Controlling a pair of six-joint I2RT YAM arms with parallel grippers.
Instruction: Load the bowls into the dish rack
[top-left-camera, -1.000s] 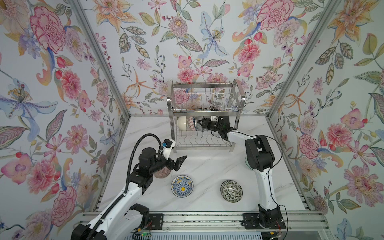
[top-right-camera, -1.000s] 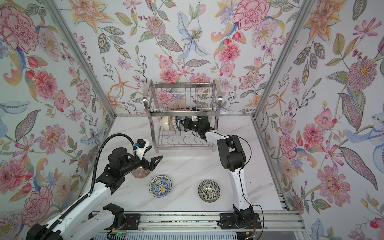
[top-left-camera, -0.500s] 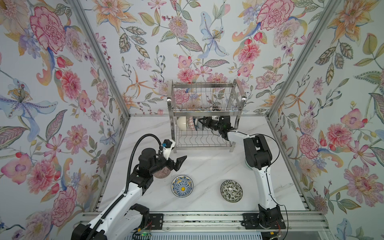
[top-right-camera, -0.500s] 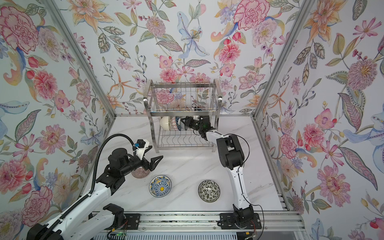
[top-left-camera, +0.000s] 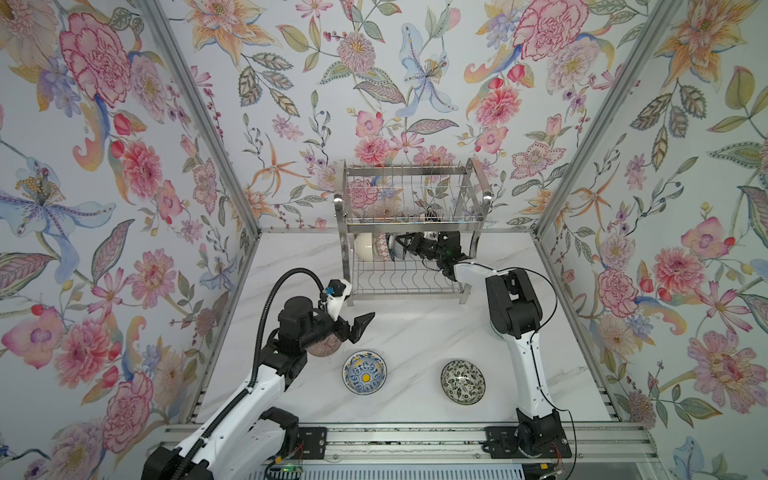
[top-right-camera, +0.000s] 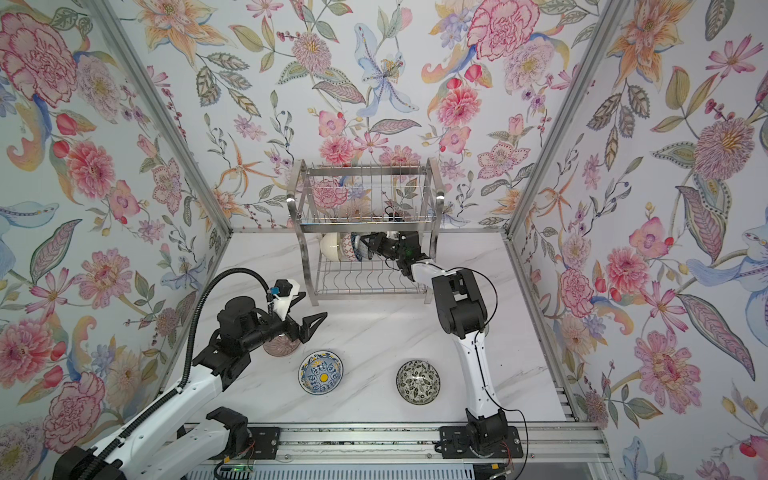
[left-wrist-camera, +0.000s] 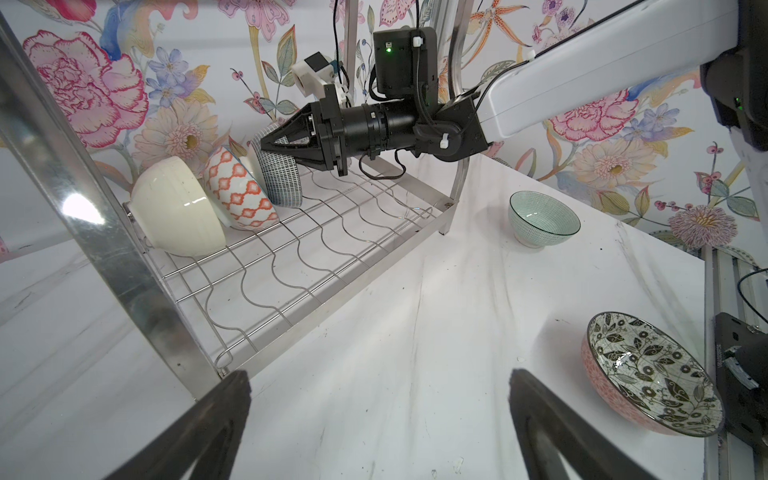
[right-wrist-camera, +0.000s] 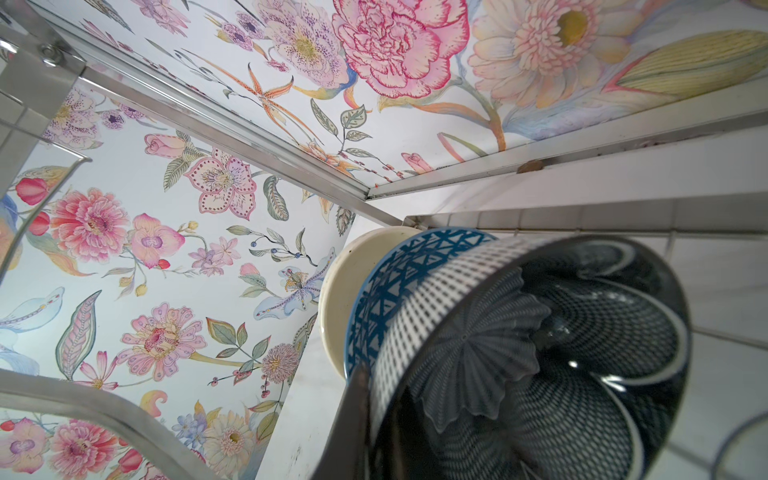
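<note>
Right hand (top-left-camera: 404, 242) seating the navy bowl (top-left-camera: 394, 250) on the lower shelf of the dish rack (top-left-camera: 482, 195).

Top views: right hand is clenched on the navy bowl's rim. Left hand (top-left-camera: 352, 316) is released, hovering over the mauve bowl (top-left-camera: 326, 348) on the desk (top-left-camera: 415, 324). Left wrist: navy bowl leans on the lattice bowl (left-wrist-camera: 241, 191), and that leans on the cream bowl (left-wrist-camera: 178, 212). If I let go off a wire trough, I expect it to roll or shove the row. Right wrist: finger (right-wrist-camera: 351, 428) lies tight against the wall, so pulling out could drag the bowl along.

No writing, label, brand or number is legible anywhere in view.
</note>
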